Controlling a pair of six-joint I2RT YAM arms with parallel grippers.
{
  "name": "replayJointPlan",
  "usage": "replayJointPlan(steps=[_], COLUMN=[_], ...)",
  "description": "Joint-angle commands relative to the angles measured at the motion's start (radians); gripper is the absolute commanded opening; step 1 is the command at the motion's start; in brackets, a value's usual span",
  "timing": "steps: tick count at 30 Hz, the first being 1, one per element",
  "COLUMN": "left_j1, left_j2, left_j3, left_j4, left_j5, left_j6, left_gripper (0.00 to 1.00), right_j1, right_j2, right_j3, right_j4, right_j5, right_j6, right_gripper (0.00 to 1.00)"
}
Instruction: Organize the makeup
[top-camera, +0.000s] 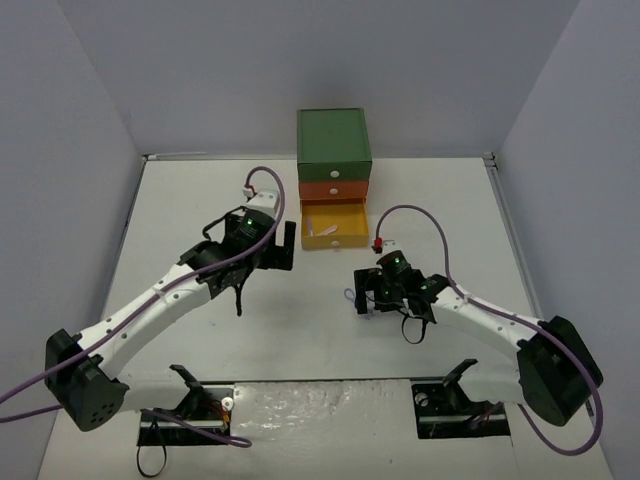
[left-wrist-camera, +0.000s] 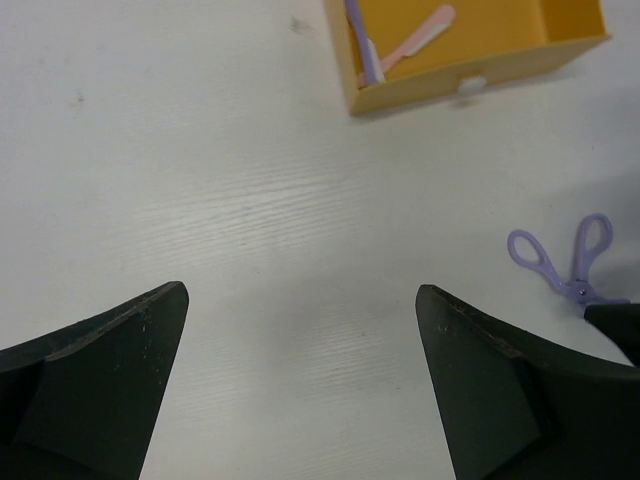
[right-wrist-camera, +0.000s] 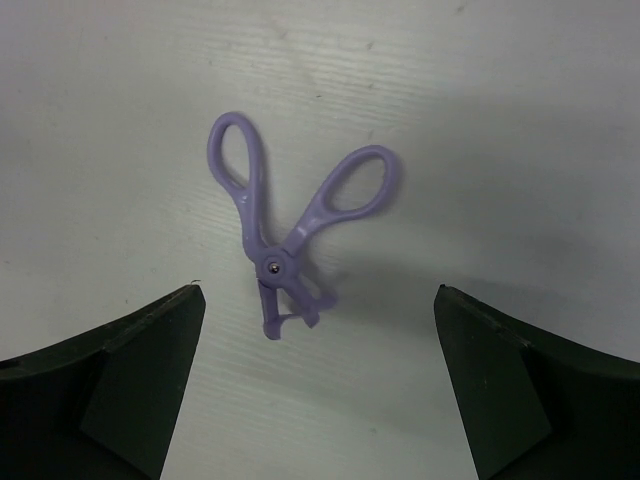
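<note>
lilac curler laid flat at frame centre, straddled by right gripper, released, for pickup | left gripper released, nothing held | yellow drawer open behind the curler to receive it, sticks stowed inside

Top camera looks down from behind my bases. Wrist cameras face the table closely; both show lilac tool.

White table with a three-drawer box and a lilac scissor-like tool, perhaps a curler.
</note>
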Motion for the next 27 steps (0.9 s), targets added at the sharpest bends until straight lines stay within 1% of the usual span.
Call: replayJointPlan(steps=[1, 4, 8, 11, 16, 20, 24, 27], left_j1=[0.094, 0.136, 0.192, 0.226, 0.293, 0.327, 0.34, 0.35], left_j2=[-0.086, -0.124, -0.144, -0.15, -0.151, -0.158, -0.164, -0.174], left_j3=[0.02, 0.04, 0.051, 0.053, 0.044, 0.012, 0.009, 0.008], left_j4=[-0.067, -0.109, -0.126, -0.126, -0.118, -0.095, -0.098, -0.097], left_j5=[-0.055, -0.042, -0.027, -0.015, 0.03, 0.065, 0.077, 0.078], left_j6=[0.015, 0.047, 0.087, 0.117, 0.141, 0.145, 0.164, 0.181], left_gripper=[0.97, 0.97, 0.97, 0.97, 0.97, 0.97, 0.97, 0.97], right_j1=[0.058, 0.07, 0.083, 0.09, 0.095, 0.104, 0.111, 0.112], right_j2=[0.108, 0.181, 0.226, 0.244, 0.251, 0.237, 0.213, 0.198], right_j3=[0.081, 0.095, 0.104, 0.106, 0.114, 0.137, 0.175, 0.22], right_j4=[0.094, 0.101, 0.102, 0.1, 0.097, 0.092, 0.087, 0.08], right_j5=[-0.032, -0.013, -0.001, 0.009, 0.022, 0.029, 0.03, 0.043], right_j6=[0.006, 0.006, 0.013, 0.02, 0.019, 0.01, -0.003, -0.014], right_gripper=[0.94, 0.92, 0.81, 0.68, 0.4, 0.25, 0.18, 0.16])
